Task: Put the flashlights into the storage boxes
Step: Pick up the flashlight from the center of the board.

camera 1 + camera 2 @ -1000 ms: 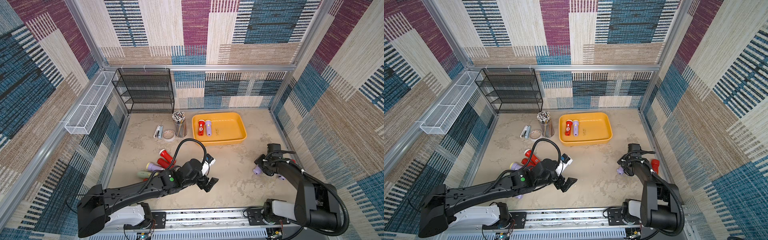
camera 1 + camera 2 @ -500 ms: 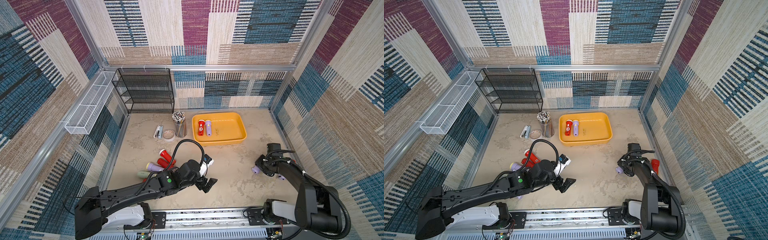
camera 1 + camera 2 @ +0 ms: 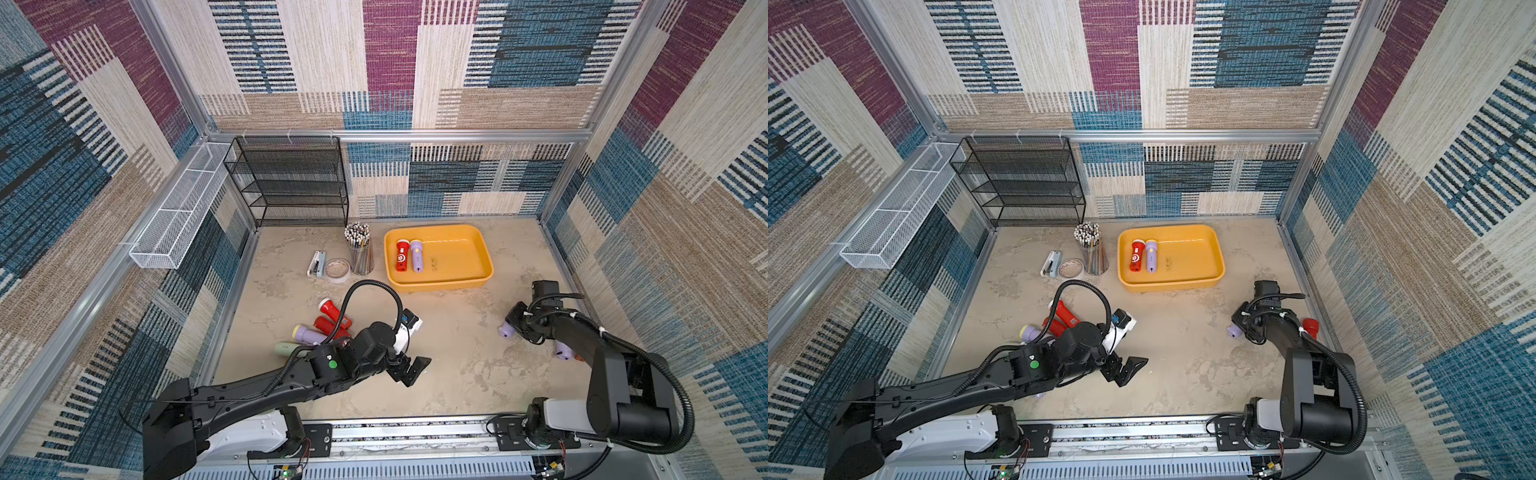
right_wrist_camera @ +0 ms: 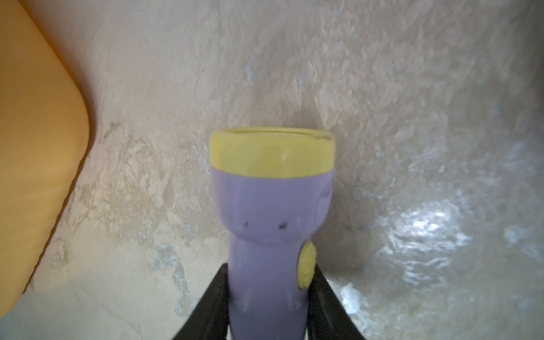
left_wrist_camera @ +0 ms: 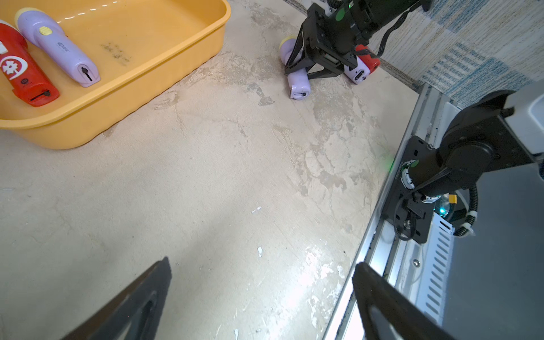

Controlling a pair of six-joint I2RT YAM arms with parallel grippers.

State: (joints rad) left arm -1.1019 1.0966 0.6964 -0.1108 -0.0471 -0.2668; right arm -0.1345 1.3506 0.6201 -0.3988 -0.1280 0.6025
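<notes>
1. A beige, stone-look worktop (image 3: 457, 374) is shut in by walls (image 3: 415, 62) covered in striped cloth of blue, purple and tan.
2. A yellow-orange tray (image 3: 457, 257) is set on it. A cup of pencils (image 3: 360, 253) is stood just beside the tray, and a tape roll (image 3: 337, 269) and a stapler (image 3: 316, 264) are laid past the cup. A black mesh rack (image 3: 291, 183) and a white wire basket (image 3: 174, 224) are found farther off on that same side.
3. A heap of torches (image 3: 328, 324) on the robot's side of the tray is partly covered by the left arm and its cable. Little of the pale green torch (image 3: 286, 348) is seen.
4. A half-hidden lavender torch (image 5: 356, 72) and a half-hidden red torch (image 5: 368, 60) are tucked behind the right arm.
5. The tray's red torch (image 3: 401, 255) and the tray's lavender torch (image 3: 417, 255) are laid side by side inside it, at the cup end.
6. The gripped torch (image 4: 270, 220) is lavender, with a pale yellow head and a yellow button. It is clamped by its handle in the right end effector (image 4: 270, 282), near a tray corner on the robot's side. Whether it is lifted cannot be told.
7. The left end effector (image 5: 262, 270) is spread wide, and nothing is held in it.
</notes>
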